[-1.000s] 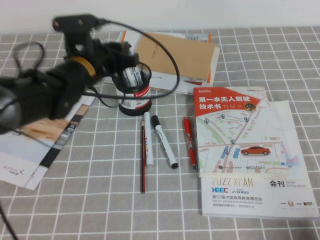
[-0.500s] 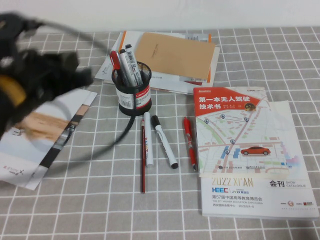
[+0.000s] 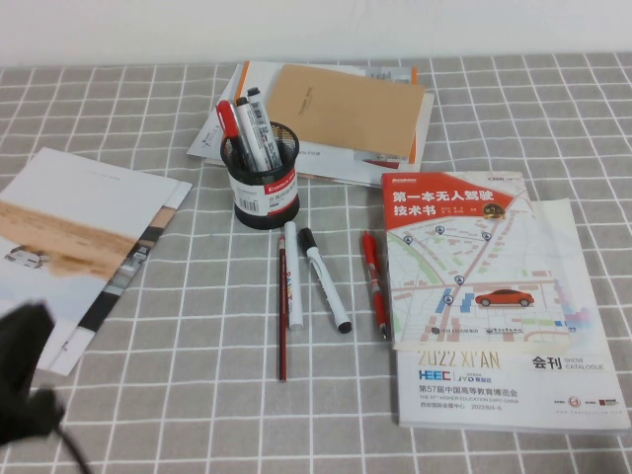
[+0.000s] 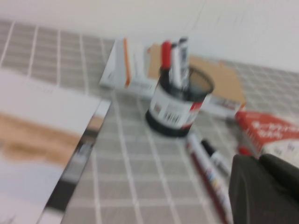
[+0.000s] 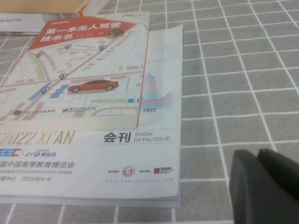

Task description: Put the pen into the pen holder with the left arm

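The pen [image 3: 259, 126], white with black print and a black cap, stands upright inside the black mesh pen holder [image 3: 265, 193], beside a red pen [image 3: 227, 117] and another marker. The left wrist view shows the holder [image 4: 177, 107] and the pen [image 4: 183, 60] from a distance. My left gripper [image 4: 259, 161] is shut and empty, well back from the holder; its arm is a dark blur [image 3: 25, 390] at the near left corner of the high view. My right gripper [image 5: 257, 156] is shut and empty over bare cloth beside the catalogue, and is out of the high view.
In front of the holder lie a brown pencil [image 3: 281, 311], an all-white pen [image 3: 293, 275], a black-capped marker [image 3: 324, 279] and a red pen [image 3: 373, 281]. A catalogue [image 3: 494, 316] lies right, a brochure [image 3: 79, 237] left, and envelopes and books [image 3: 336, 109] behind.
My left arm has pulled back from the holder to the near left corner. The pen stays standing in the holder.
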### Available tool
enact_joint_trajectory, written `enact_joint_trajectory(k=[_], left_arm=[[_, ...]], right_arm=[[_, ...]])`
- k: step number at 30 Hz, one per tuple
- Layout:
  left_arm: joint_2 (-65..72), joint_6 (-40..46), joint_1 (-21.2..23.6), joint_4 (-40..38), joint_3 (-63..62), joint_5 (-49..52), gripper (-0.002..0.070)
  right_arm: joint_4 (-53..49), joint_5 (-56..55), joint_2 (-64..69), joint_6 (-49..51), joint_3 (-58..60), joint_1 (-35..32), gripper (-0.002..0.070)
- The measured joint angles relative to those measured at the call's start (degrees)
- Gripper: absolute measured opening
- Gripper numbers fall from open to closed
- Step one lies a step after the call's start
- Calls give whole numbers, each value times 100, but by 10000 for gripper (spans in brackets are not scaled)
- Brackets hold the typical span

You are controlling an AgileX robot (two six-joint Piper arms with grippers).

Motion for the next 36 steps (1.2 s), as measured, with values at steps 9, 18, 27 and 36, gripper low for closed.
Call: enact_joint_trajectory(k=[9, 18, 27, 36], left_arm=[[-869, 8, 0, 18, 502, 843, -3], [-909, 177, 75, 589, 502, 800, -3], [-1873, 2577, 1472, -772, 728, 535, -3], [-2930, 2898, 1912, -1047, 1664, -31, -3]], right_arm=[[0, 0, 0, 0, 0, 0, -12], [0, 0, 0, 0, 0, 0, -13], [0, 0, 0, 0, 0, 0, -13], [0, 0, 0, 0, 0, 0, -13]])
